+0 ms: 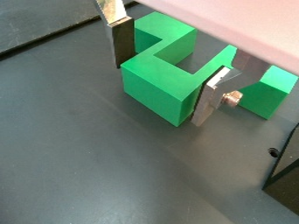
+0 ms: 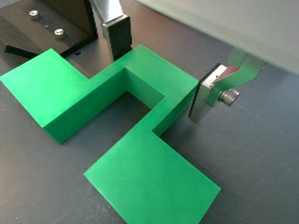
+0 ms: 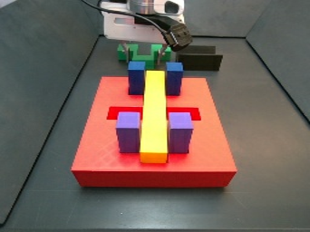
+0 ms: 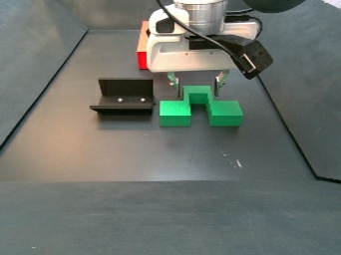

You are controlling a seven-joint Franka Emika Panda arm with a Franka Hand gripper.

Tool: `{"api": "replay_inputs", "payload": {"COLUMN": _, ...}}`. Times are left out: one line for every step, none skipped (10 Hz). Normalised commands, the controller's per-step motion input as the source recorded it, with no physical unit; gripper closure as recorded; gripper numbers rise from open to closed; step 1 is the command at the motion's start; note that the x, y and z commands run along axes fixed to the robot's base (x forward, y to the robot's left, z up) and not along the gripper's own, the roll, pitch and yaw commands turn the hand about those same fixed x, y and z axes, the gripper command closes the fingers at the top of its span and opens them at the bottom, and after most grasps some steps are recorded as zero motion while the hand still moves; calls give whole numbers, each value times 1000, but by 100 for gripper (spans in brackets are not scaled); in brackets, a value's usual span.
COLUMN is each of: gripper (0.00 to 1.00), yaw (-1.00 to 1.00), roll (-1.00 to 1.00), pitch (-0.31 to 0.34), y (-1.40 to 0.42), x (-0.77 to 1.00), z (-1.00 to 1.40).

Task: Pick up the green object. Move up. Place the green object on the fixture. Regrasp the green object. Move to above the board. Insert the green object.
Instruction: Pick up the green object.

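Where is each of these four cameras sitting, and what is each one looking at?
Wrist view: on the arm, looking down at the green object between the gripper fingers.
Wrist view: same, opposite side, fixture behind.
Side view: beyond the board, facing the arm.
Side view: floor side, facing gripper, fixture.
All share the green object.

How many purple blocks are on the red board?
2: one purple block left of the yellow bar, another right, at the board's near end. Gripper behind.
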Motion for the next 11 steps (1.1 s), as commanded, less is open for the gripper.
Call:
{"api": "replay_inputs", "payload": {"gripper": 0, "yaw": 0, "roll": 61, "pitch": 0, "y": 0, "x": 0, "z": -60}}
{"api": "replay_inputs", "payload": {"gripper": 0, "yaw": 0, "roll": 0, "pitch": 11, "y": 0, "x": 0, "z": 0}}
{"api": "replay_inputs", "payload": {"gripper": 0, "yaw": 0, "roll": 0, "pitch": 0, "y": 0, "x": 0, "z": 0}}
{"api": "replay_inputs", "payload": {"gripper": 100, "yaw": 0, "roll": 0, "pitch": 0, "y": 0, "x": 0, "z": 0}}
{"api": "replay_inputs", "payload": {"gripper": 100, "yaw": 0, "roll": 0, "pitch": 0, "y": 0, "x": 0, "z": 0}}
{"api": "replay_inputs", "payload": {"gripper": 100, "yaw": 0, "roll": 0, "pitch": 0, "y": 0, "x": 0, "z": 0}}
{"api": "replay_inputs", "payload": {"gripper": 100, "yaw": 0, "roll": 0, "pitch": 0, "y": 0, "x": 0, "z": 0}}
{"api": "replay_inputs", "payload": {"gripper": 100, "yaw": 0, "roll": 0, "pitch": 0, "y": 0, "x": 0, "z": 0}}
{"api": "replay_inputs", "payload": {"gripper": 100, "yaw": 0, "roll": 0, "pitch": 0, "y": 0, "x": 0, "z": 0}}
{"api": "replay_inputs", "payload": {"gripper": 100, "yaw": 0, "roll": 0, "pitch": 0, "y": 0, "x": 0, "z": 0}}
{"api": "replay_inputs", "payload": {"gripper": 100, "yaw": 0, "roll": 0, "pitch": 0, "y": 0, "x": 0, "z": 0}}
